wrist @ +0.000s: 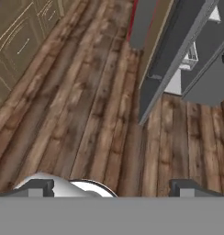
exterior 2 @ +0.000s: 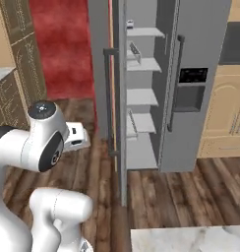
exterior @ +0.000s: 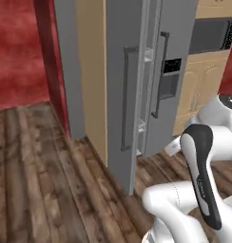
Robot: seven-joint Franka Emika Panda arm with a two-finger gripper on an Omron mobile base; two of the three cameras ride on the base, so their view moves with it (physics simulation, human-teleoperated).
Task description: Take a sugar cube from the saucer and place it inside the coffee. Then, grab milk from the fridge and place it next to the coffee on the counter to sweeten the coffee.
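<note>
Gripper [wrist: 111, 186] is hanging empty, fingers spread wide, over floor. Fridge [exterior 2: 191, 83] left door [exterior 2: 117, 113] is standing ajar; small white object, possibly the milk [exterior 2: 130, 23], is sitting on the top shelf. Risk: arm clipping door edge when reaching in.

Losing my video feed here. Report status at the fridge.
Gripper open, empty, aimed at floor. Fridge left door ajar, shelves showing; milk not made out. Door edge stands between arm and shelves.

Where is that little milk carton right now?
In the right base view, the small white carton with a dark band sits on the top shelf inside the tall grey fridge, behind its open left door.
</note>
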